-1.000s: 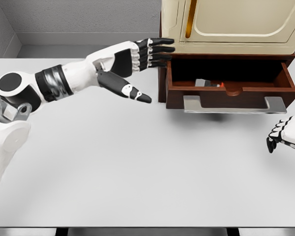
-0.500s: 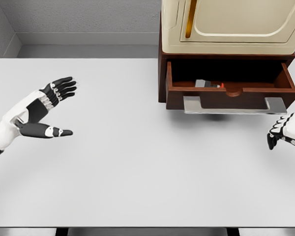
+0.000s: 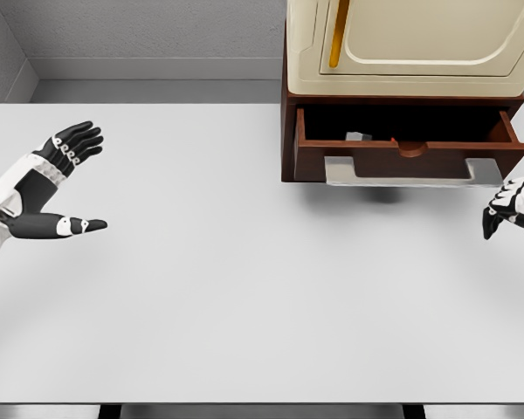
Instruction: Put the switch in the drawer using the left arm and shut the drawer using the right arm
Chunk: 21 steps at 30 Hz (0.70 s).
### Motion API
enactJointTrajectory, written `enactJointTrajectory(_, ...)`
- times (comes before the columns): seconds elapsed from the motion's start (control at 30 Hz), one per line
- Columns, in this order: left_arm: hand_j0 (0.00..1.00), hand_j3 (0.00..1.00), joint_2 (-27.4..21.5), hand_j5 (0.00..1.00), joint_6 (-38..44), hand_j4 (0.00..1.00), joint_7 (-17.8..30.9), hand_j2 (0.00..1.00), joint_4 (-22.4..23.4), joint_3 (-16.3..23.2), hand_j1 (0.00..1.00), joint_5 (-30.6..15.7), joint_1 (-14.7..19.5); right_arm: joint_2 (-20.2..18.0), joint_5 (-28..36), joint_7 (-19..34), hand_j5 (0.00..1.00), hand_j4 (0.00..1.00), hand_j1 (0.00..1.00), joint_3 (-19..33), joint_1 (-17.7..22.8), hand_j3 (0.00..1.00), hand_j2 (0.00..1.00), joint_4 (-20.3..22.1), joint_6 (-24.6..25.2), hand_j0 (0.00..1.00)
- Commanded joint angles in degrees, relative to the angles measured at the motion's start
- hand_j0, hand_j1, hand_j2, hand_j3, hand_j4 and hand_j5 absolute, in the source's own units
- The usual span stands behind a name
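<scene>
The switch (image 3: 360, 136) lies inside the brown drawer (image 3: 410, 157), a small grey piece with a red bit beside it, mostly hidden by the drawer front. The drawer stands partly open under the cream cabinet (image 3: 410, 44), with its grey handle (image 3: 402, 172) along the front. My left hand (image 3: 65, 183) is far off at the table's left edge, open and holding nothing. My right hand (image 3: 506, 209) shows at the right edge, just below the handle's right end, its fingers curled on nothing. Whether it touches the drawer I cannot tell.
The white table (image 3: 244, 288) spreads between the two hands. The cabinet stands at the back right against a grey wall (image 3: 140, 30). The table's front edge runs along the bottom of the view.
My left arm has pulled back from the drawer to the far left edge. The drawer has slid partway in. My right hand has risen slightly toward the handle.
</scene>
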State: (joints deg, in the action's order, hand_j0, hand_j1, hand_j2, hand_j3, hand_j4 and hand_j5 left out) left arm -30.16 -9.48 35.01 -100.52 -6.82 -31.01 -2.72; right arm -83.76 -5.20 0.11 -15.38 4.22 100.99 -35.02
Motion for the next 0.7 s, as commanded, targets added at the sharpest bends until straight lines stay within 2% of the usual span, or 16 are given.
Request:
enactJointTrajectory(0.0, 1.0, 1.0, 0.0, 1.0, 0.0, 1.0, 0.0, 1.0, -0.2, 0.0, 1.0, -0.4, 0.0, 0.3, 0.5, 0.0, 0.32, 0.32, 0.32, 0.1, 0.0, 0.32, 0.32, 0.1, 0.0, 0.32)
enactJointTrajectory(0.53, 1.0, 1.0, 0.1, 1.0, 0.0, 1.0, 0.0, 1.0, -0.2, 0.0, 1.0, -0.4, -0.4, 4.8, 0.5, 0.3, 0.32, 0.32, 0.32, -0.1, -0.8, 0.32, 0.32, 0.2, 0.0, 0.32)
enactJointTrajectory(0.67, 1.0, 1.0, 0.1, 1.0, 0.0, 1.0, 0.0, 1.0, -0.3, 0.0, 1.0, -0.4, -0.6, 7.6, -0.6, 0.5, 0.31, 0.31, 0.31, -0.1, -0.8, 0.31, 0.31, 0.2, 0.0, 0.31)
